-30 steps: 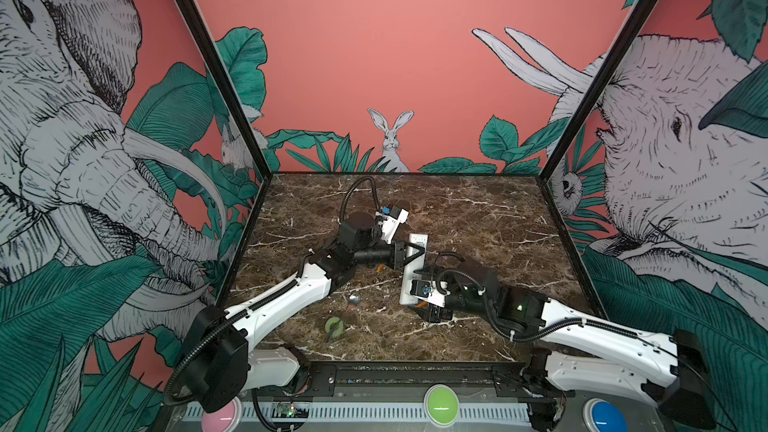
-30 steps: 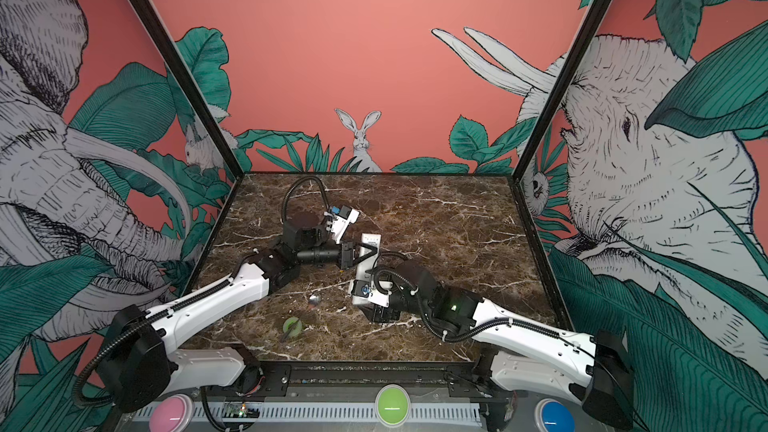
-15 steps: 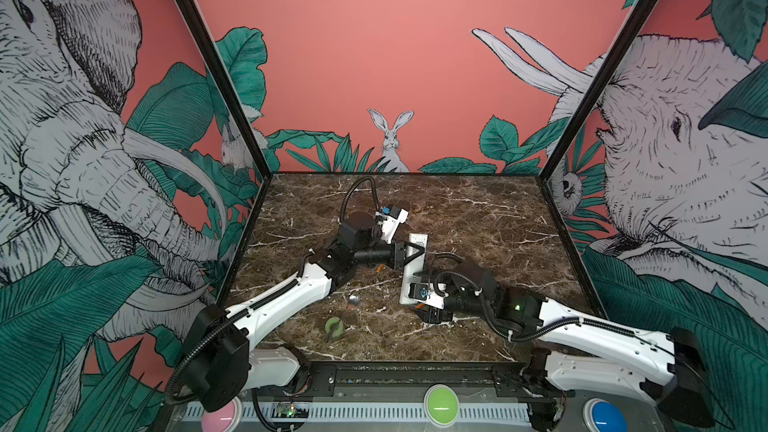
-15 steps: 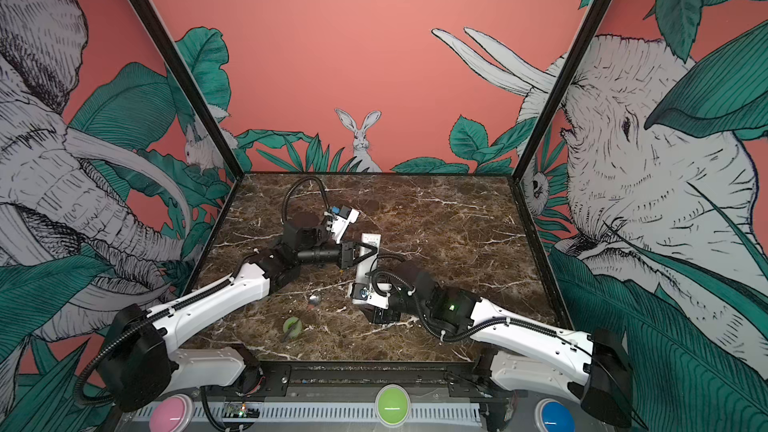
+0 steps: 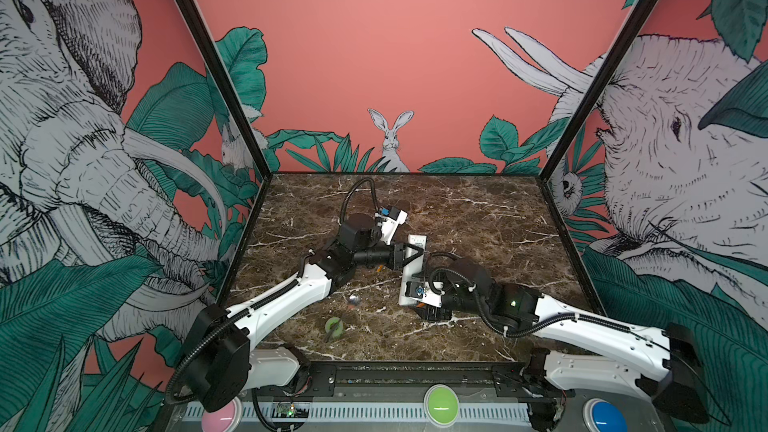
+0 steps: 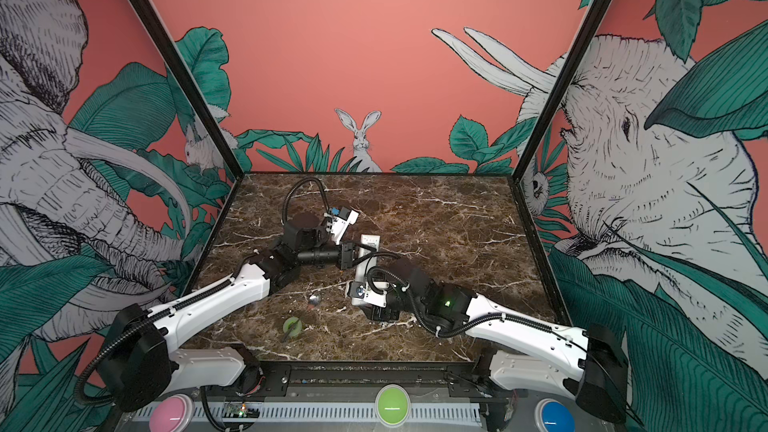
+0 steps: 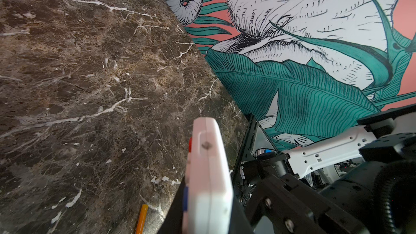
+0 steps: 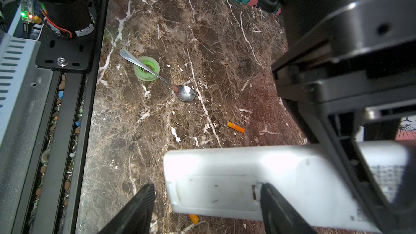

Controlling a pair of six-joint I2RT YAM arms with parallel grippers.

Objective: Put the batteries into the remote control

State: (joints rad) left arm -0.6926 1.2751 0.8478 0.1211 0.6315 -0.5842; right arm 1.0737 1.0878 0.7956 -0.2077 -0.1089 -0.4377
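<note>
remote control (image 8: pixel 225 165) sat clamped near its far end in the left jaws, plain back showing. right jaws stood wide astride its cover end, gripping nothing. one battery (image 8: pixel 235 127) lay on the table (image 5: pixel 478 222) nearby; a second battery (image 8: pixel 193 219) peeked from beneath the remote control.

Dark brown marble tabletop (image 5: pixel 478 209) veined white, white remote control (image 7: pixel 209 176) with red and blue buttons (image 7: pixel 185 199), orange batteries (image 8: pixel 235 127), shiny silver spoon (image 8: pixel 184 92), translucent green tape roll (image 8: pixel 140 74), salmon-pink walls (image 5: pixel 374 56) printed with teal leaves and grey-white animals, white-and-black arms (image 5: pixel 291 297).
</note>
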